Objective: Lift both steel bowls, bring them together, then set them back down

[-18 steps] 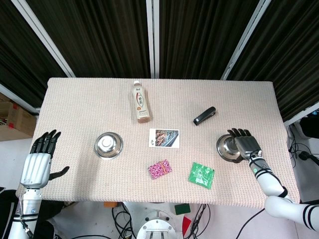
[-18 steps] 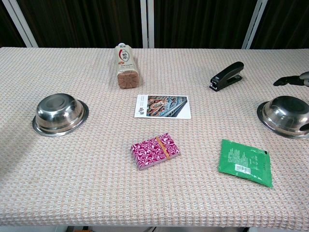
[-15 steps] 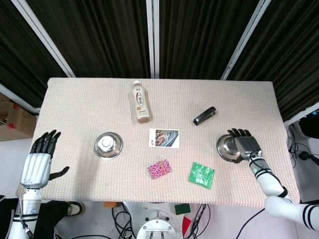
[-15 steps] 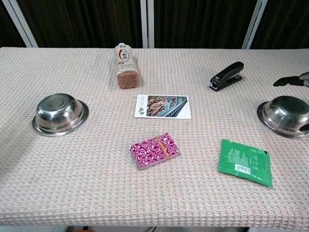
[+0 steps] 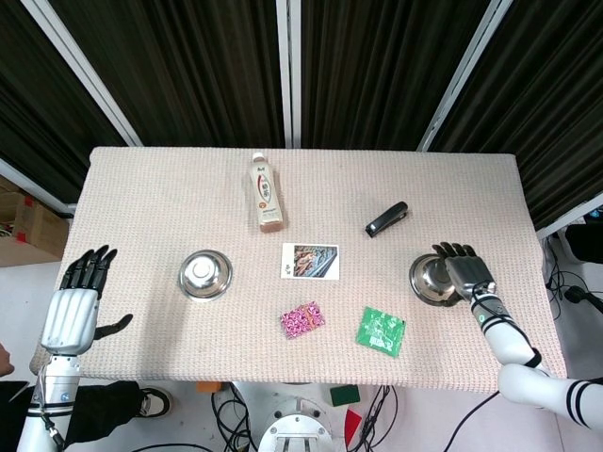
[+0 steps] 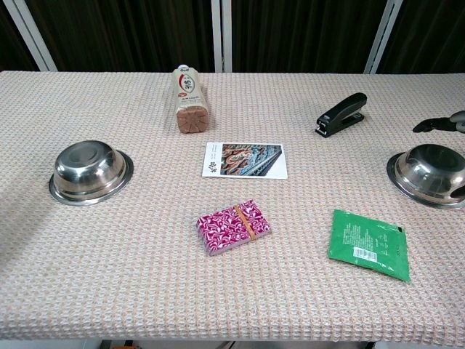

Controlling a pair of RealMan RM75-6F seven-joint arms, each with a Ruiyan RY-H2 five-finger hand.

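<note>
Two bowls: both round steel bowls rest on the table.
Right hand (image 5: 467,274): over right steel bowl (image 5: 431,279), grasp unclear.
Left hand (image 5: 73,306): spread wide, left steel bowl (image 5: 205,274) at its 3 o'clock, well apart.

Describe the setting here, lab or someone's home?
Most likely a robot test lab, not a home. A table with a beige waffle-weave cover stands before black curtains, loose cables lie on the floor under its front edge, and unrelated props are spread out: a stapler, a drink bottle, two steel bowls.
</note>
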